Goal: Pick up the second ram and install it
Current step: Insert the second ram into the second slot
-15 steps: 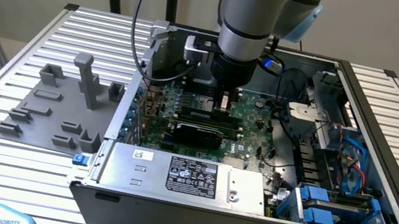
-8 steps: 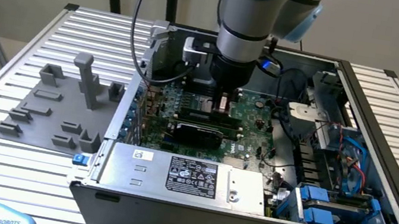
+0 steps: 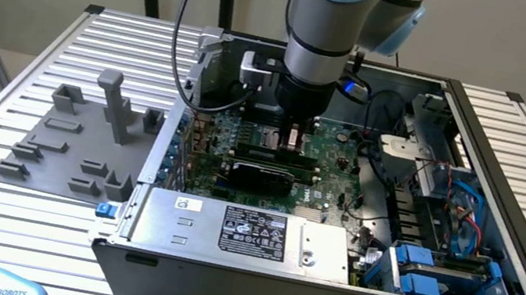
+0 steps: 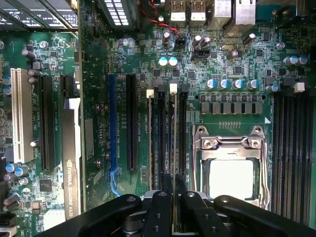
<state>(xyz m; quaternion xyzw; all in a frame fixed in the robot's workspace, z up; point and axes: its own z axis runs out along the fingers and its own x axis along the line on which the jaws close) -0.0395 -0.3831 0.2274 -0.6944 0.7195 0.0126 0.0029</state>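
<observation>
Exterior view: arm drops near vertical into the open PC case (image 3: 499, 256), upper centre of frame; gripper (image 3: 291, 138) low over the motherboard (image 3: 327, 175).

Wrist view: gripper (image 4: 174, 183) at bottom centre, fingers pinched on the second ram (image 4: 174, 128) — thin stick seen edge-on, long axis running up frame, lined w/ the black slots (image 4: 161, 136) beneath.

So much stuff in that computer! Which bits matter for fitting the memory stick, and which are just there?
For the job:
- second ram, edge-on over the memory slots
- tool, shut on it

Just there:
- processor socket
- graphics card
- grey parts tray
- power supply
</observation>
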